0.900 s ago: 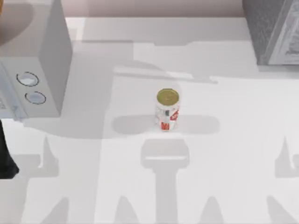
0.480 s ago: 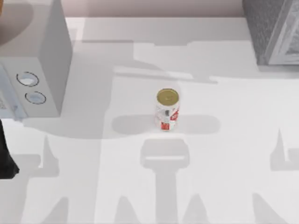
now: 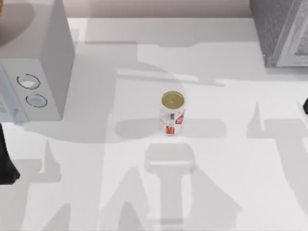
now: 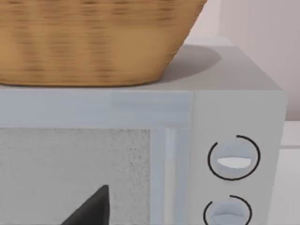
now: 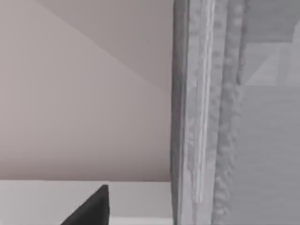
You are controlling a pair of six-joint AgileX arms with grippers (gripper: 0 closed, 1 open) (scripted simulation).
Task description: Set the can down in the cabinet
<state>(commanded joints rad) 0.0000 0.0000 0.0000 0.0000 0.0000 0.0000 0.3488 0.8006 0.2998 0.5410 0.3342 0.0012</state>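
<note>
- Presently the can (image 3: 172,113) stands upright near the middle of the desk (image 3: 231,159), gold top up, white label with red marks facing the near edge.
- Nothing touches the can; bare desk surface all round it.
- Right tool: a small dark tip (image 3: 305,106) shows at the right edge of the top view, well apart from the can and off to the can's right. Whether it is released or clenched: cannot tell.
- Right wrist view: one dark finger (image 5: 91,208) of the right tool at the lower edge; ahead of the tool, the grey textured side of the cabinet (image 5: 206,112) with pale wall beside it.
- Cabinet (image 3: 281,31) sits at the far right corner of the desk, beyond the right tool; the can is well apart from it and not inside it.
- Left arm (image 3: 6,161): dark shape at the left edge of the top view, in front of the microwave (image 3: 36,72).
- Left wrist view: one dark finger (image 4: 91,211) of the left tool, facing the microwave door (image 4: 75,173); two round knobs (image 4: 233,159) lie beside the door. Left tool state: cannot tell.
- A woven basket (image 4: 93,42) rests on top of the microwave, above the left tool.
</note>
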